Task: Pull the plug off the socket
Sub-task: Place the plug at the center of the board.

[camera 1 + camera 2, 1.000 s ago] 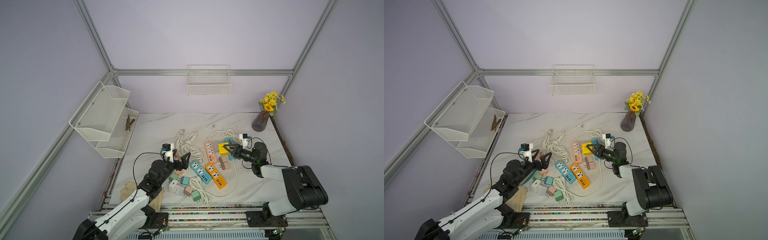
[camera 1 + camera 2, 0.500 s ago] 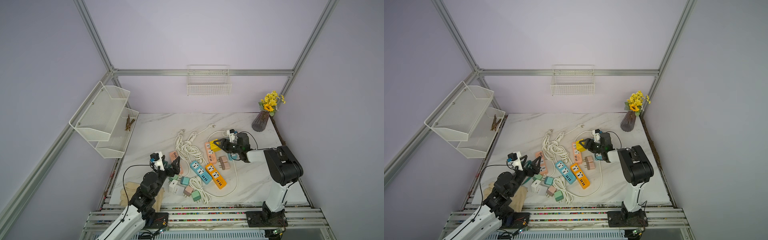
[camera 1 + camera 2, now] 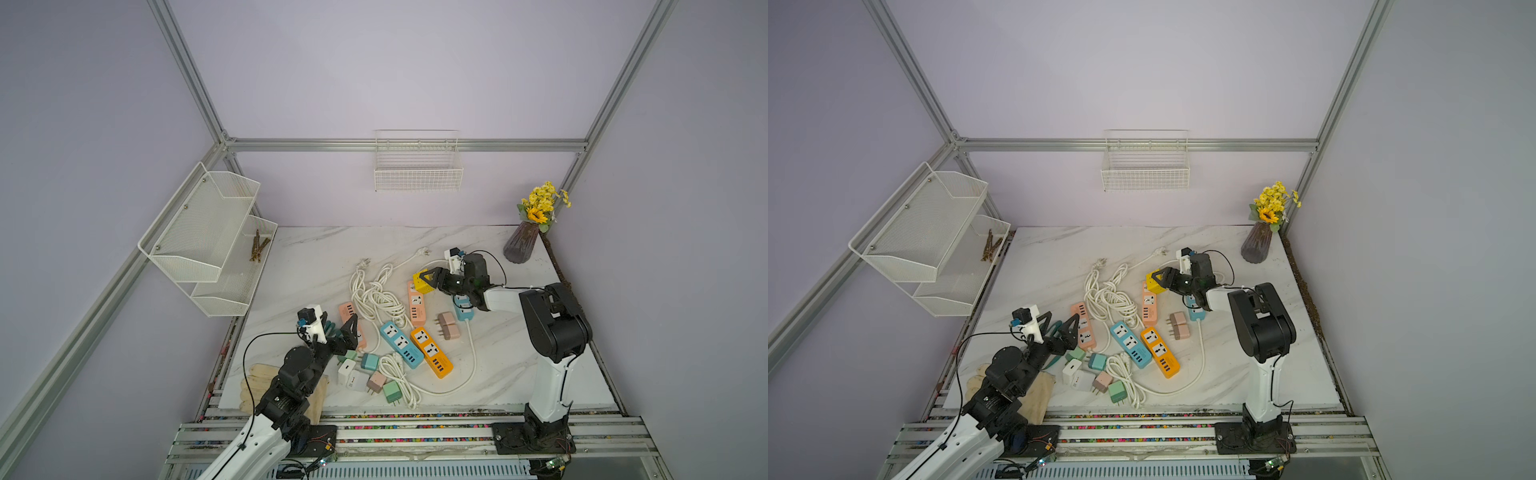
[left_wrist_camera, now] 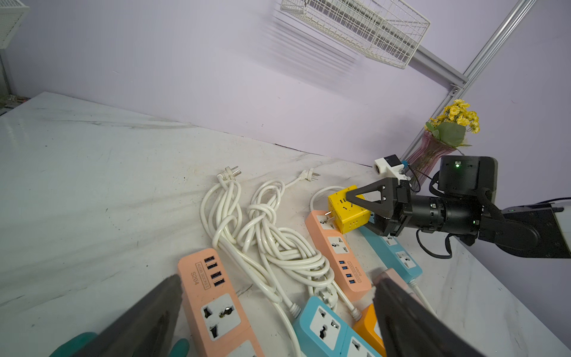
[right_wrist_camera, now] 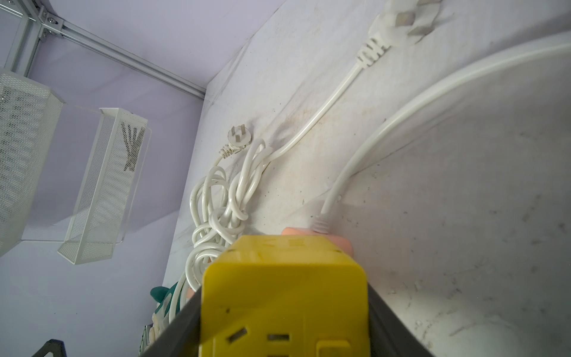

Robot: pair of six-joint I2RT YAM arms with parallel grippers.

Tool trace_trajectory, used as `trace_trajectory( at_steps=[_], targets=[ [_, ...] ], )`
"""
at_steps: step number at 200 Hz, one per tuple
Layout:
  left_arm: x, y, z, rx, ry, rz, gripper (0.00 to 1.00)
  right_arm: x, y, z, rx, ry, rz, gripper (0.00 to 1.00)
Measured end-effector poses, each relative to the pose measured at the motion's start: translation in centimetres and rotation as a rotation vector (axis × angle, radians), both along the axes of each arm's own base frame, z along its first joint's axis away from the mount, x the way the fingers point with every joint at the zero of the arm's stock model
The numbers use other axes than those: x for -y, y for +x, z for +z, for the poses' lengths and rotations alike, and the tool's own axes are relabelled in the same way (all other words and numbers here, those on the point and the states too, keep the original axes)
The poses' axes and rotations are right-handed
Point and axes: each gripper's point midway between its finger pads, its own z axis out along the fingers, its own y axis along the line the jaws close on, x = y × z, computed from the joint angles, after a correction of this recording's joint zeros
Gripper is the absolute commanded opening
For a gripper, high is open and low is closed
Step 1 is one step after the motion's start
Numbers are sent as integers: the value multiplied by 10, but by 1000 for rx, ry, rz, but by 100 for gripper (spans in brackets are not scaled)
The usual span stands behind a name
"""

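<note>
Marble table (image 3: 316,257): right fingers (image 4: 391,197) tight on yellow cube plug (image 4: 349,213), prongs (image 4: 328,213) barely visible; left fingers (image 4: 411,321) spread

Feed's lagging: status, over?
Left gripper open, hovering. Right gripper shut on yellow cube plug; prongs showing at pink strip's end socket. White cords beside, not blocking.

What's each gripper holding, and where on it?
Right gripper clamps the yellow cube by two opposite sides; left gripper is open, holding nothing.

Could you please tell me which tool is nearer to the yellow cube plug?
Right. The right tool is clamped on the yellow cube plug; the left tool is open at a pink power strip, across the coiled white cords from it.
</note>
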Motion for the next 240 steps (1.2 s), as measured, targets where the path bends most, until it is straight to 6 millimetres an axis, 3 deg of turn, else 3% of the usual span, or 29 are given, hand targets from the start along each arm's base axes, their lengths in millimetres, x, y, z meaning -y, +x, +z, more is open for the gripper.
trace_trajectory(
  at_steps=[39, 87, 135, 159, 194, 214, 226, 240],
  targets=[
    [-1, -1, -1, -4, 2, 1, 100, 3, 1, -1, -1, 0, 11, 74],
    [-1, -1, -1, -4, 2, 1, 100, 15, 0, -14, -23, -59, -4, 83],
    [-1, -2, 0, -1, 0, 2, 100, 27, -6, -4, -2, -151, -19, 87],
    [-2, -2, 0, -1, 0, 2, 100, 34, -15, 21, 53, -188, -26, 87],
    [-3, -2, 0, 0, 0, 6, 100, 53, -44, 80, 217, -248, -64, 84],
    [-4, -2, 0, 0, 1, 15, 100, 77, -70, 119, 346, -307, -152, 85],
    [-5, -2, 0, 0, 1, 18, 100, 95, -85, 141, 422, -337, -234, 99],
    [-5, -2, 0, 0, 2, 21, 100, 119, -102, 157, 508, -381, -343, 99]
  ],
)
